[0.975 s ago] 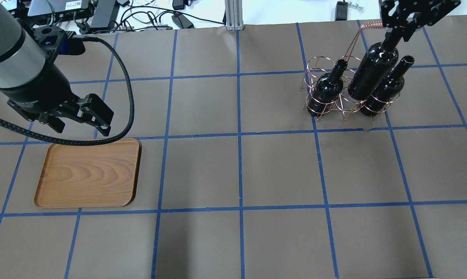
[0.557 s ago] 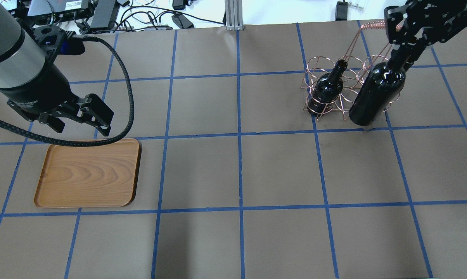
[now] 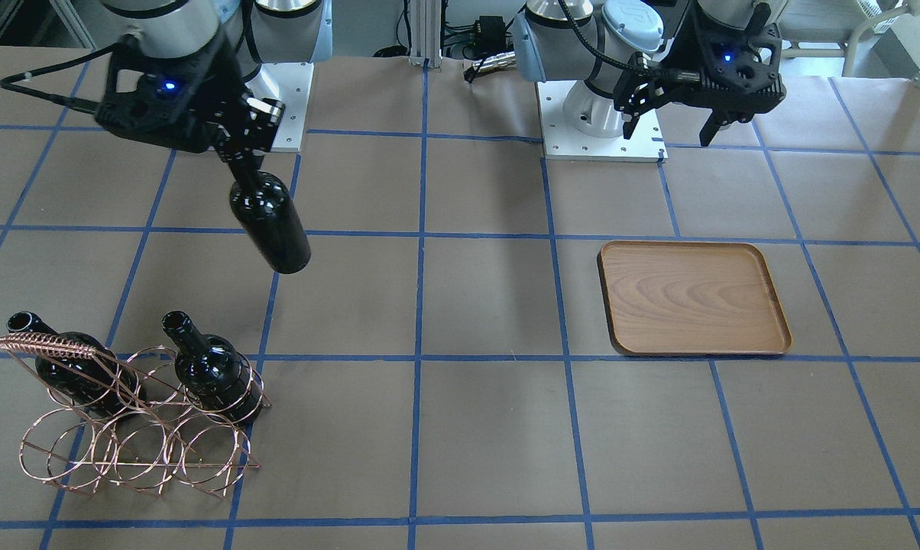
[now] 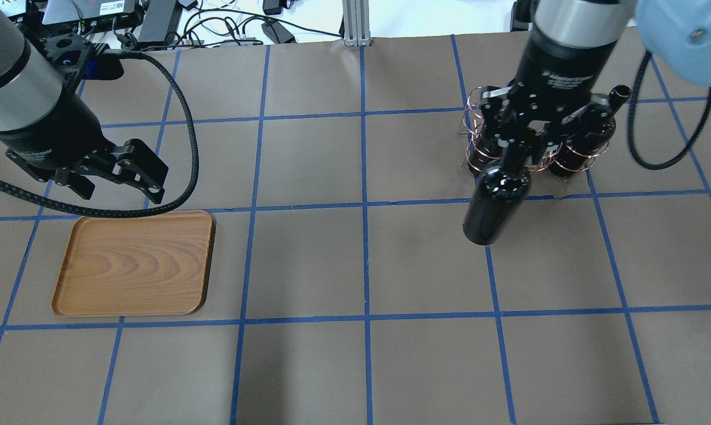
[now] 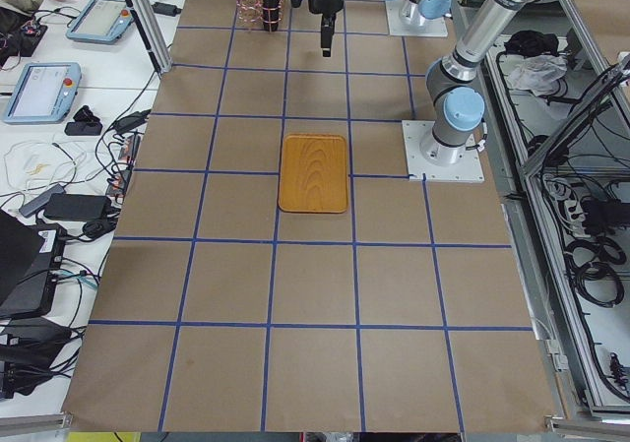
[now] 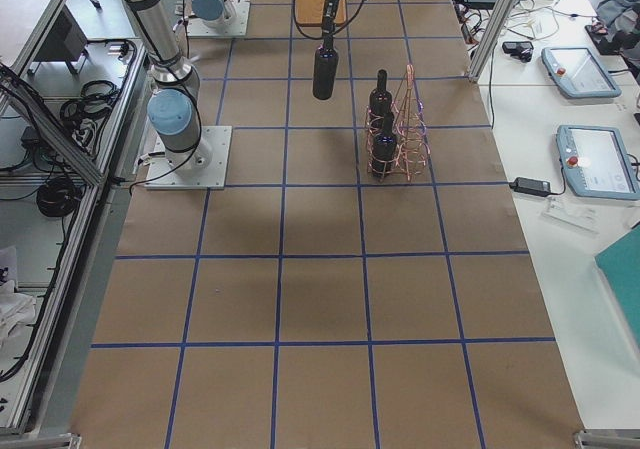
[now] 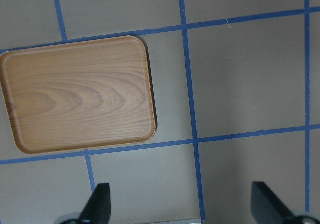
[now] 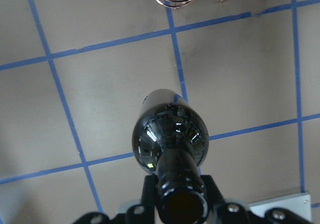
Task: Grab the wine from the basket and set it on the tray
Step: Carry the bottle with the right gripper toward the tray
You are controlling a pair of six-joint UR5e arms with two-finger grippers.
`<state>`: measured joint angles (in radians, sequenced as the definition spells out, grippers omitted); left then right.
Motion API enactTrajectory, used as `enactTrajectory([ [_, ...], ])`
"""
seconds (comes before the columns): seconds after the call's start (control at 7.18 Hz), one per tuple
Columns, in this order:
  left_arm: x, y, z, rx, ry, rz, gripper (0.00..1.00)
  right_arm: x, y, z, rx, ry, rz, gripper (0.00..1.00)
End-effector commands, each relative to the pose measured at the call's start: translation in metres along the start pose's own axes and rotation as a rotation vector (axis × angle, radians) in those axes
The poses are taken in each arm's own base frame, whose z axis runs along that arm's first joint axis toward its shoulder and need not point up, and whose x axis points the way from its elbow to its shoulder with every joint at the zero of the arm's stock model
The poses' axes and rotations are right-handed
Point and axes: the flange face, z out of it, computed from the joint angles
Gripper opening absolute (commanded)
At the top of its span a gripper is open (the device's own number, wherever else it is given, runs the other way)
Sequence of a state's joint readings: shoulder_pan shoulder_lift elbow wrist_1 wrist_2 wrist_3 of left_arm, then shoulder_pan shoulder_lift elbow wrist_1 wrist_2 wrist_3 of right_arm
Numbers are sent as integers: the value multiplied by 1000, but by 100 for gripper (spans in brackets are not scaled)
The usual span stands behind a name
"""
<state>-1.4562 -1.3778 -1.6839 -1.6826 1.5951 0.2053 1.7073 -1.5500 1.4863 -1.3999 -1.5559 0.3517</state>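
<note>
My right gripper (image 4: 518,150) is shut on the neck of a near-black wine bottle (image 4: 497,200), which hangs tilted above the table on the near side of the basket (image 3: 135,443). The bottle also shows in the front view (image 3: 269,221) and the right wrist view (image 8: 170,139). Two more bottles (image 3: 212,370) (image 3: 70,367) stand in the copper wire basket, which the arm partly hides in the overhead view. The wooden tray (image 4: 134,262) lies bare at the left. My left gripper (image 4: 119,188) is open and empty above the tray's far edge.
Cables and electronics (image 4: 155,18) lie along the table's far edge, beside an aluminium post (image 4: 352,23). The arm bases (image 3: 601,114) stand on the robot's side. Blue tape lines grid the brown tabletop between basket and tray.
My right arm has carried the bottle out from over the basket, toward the robot's side and a little left. The left arm has hardly moved.
</note>
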Motion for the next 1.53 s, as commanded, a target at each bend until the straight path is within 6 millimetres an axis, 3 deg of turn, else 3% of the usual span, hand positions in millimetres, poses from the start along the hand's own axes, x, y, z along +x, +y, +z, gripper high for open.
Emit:
enactTrajectory([
  [0.0,-25,-5,-2,4,4,-28,100,-78,23,20,24,-26,66,28],
  [0.14,-40,-6,-3,5,0,18,100,-111,38,30,43,-32,81,28],
  [0.42,-85,-6,1,0,12,-75,100,-181,51,49,81,-54,144,29],
  [0.56,-96,-7,4,-5,12,-98,100,-211,53,57,99,-28,122,29],
  [0.7,-97,-8,4,-4,15,-100,100,-227,46,62,104,-33,144,29],
  [0.98,-97,-6,6,-9,12,-100,100,-272,62,84,130,-65,210,29],
  [1.39,-98,-6,9,-17,13,-102,100,-313,62,86,139,-108,297,31],
])
